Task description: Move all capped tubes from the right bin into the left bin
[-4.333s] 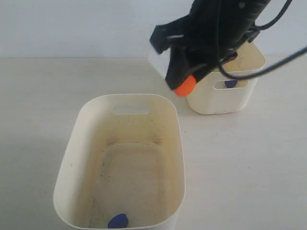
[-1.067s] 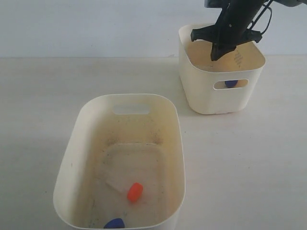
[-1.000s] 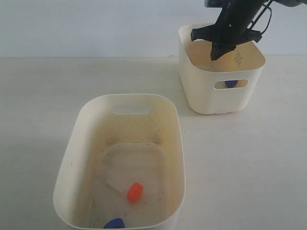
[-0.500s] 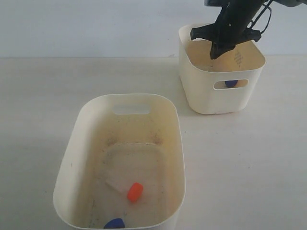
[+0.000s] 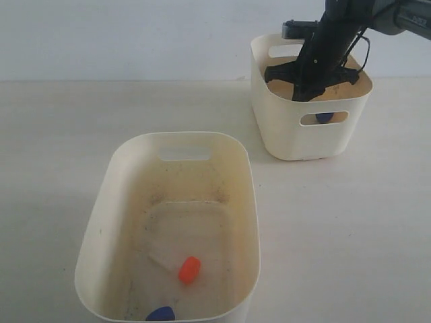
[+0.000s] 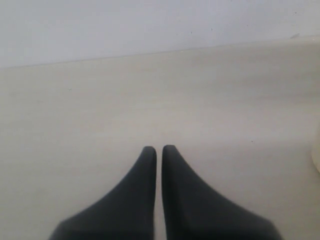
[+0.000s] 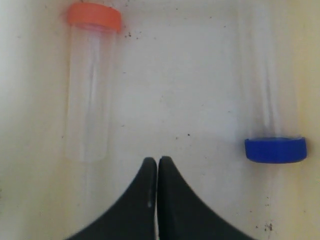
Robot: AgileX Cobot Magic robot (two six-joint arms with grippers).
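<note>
The right bin (image 5: 289, 138) stands at the back right. My right gripper (image 5: 303, 91) reaches down into it, shut and empty. In the right wrist view that gripper (image 7: 158, 161) hovers over the bin floor between two capped tubes: an orange-capped one (image 7: 90, 85) and a blue-capped one (image 7: 272, 125). A blue cap (image 5: 324, 117) shows through the bin's handle slot. The left bin (image 5: 108, 202) in front holds an orange-capped tube (image 5: 182, 266) and a blue cap (image 5: 161, 313). My left gripper (image 6: 155, 149) is shut and empty over bare table, out of the exterior view.
The pale table (image 5: 54, 134) surrounds both bins. A white wall (image 5: 135, 33) runs along the back. The rim of a bin (image 6: 317, 160) just shows at the edge of the left wrist view.
The orange-capped tube went from my right gripper into the left bin. The right gripper then moved back over the right bin and has now lowered into it.
</note>
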